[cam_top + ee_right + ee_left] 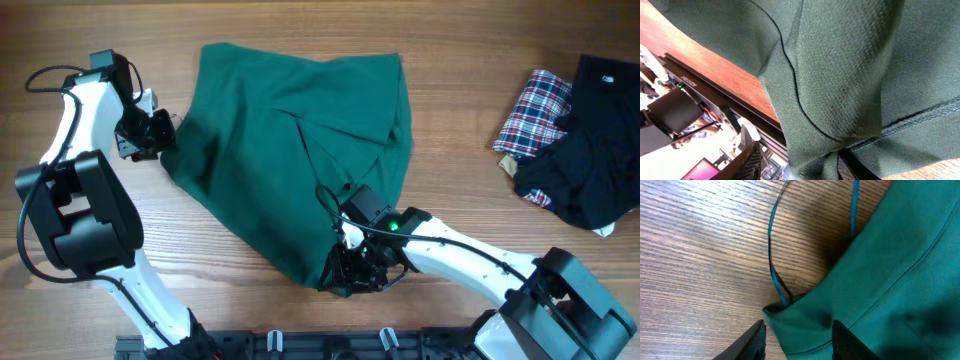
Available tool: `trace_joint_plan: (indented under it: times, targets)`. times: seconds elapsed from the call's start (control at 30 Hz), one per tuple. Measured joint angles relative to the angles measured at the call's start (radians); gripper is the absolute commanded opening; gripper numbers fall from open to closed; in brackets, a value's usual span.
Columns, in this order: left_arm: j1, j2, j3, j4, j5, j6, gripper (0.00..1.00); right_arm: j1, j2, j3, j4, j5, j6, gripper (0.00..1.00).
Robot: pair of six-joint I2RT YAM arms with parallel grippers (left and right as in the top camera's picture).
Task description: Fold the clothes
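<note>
- teal-green and plain for the clothes (290,150), lying as one wide rumpled sheet across the middle of the wooden table (450,60), far edge fairly straight, near part narrowing to a point toward the near edge.
- creased diagonally through the middle, with a folded flap on the right half.
- at the left edge of the clothes, the left gripper (160,135), low over the table, jaws apart.
- from the left wrist view: seen straddling a hemmed corner of the fabric, one of the fingers (752,342) just beside the corner on bare wood, the other over the cloth; fabric flat on the table there and not pinched, so grasping nothing.
- beside that corner, a thin teal cord (772,245) looping out from the hem over the wood.
- at the near tip of the clothes, the right gripper (352,272), part open around a bunched fold of the fabric.
- from the right wrist view: gathered cloth filling the gap between its two prongs, a stitched hem running across at the right, the rest draped above.
- behind the fabric there, a strip of table and a black rail (715,95) along its near edge.
- far right on the table, well apart from the clothes: a red-white-blue plaid cloth (535,110), touching a black garment (595,140) heaped to its right.
</note>
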Motion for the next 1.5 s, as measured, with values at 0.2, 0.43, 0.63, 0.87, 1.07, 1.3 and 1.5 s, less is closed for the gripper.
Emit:
trace_joint_plan:
  times: [0.2, 0.43, 0.63, 0.87, 1.07, 1.3, 1.5]
  targets:
    - [0.0, 0.025, 0.0, 0.0, 0.04, 0.022, 0.39, 0.0, 0.0, 0.0, 0.0, 0.0, 0.0, 0.44]
    - [0.0, 0.048, 0.0, 0.001, 0.032, 0.042, 0.4, 0.0, 0.0, 0.0, 0.0, 0.0, 0.0, 0.44]
    - [0.0, 0.048, 0.0, 0.042, -0.052, 0.046, 0.41, 0.0, 0.0, 0.0, 0.0, 0.0, 0.0, 0.44]
    - [0.0, 0.048, 0.0, 0.059, -0.049, 0.05, 0.38, 0.0, 0.0, 0.0, 0.0, 0.0, 0.0, 0.44]
    - [0.0, 0.048, 0.0, 0.033, 0.047, 0.06, 0.22, 0.0, 0.0, 0.0, 0.001, 0.0, 0.0, 0.44]
    - [0.0, 0.048, 0.0, 0.01, 0.069, 0.063, 0.04, 0.0, 0.0, 0.0, 0.003, 0.0, -0.001, 0.14]
    - [0.0, 0.048, 0.0, -0.025, 0.117, 0.063, 0.04, 0.0, 0.0, 0.0, 0.007, 0.0, 0.001, 0.04]
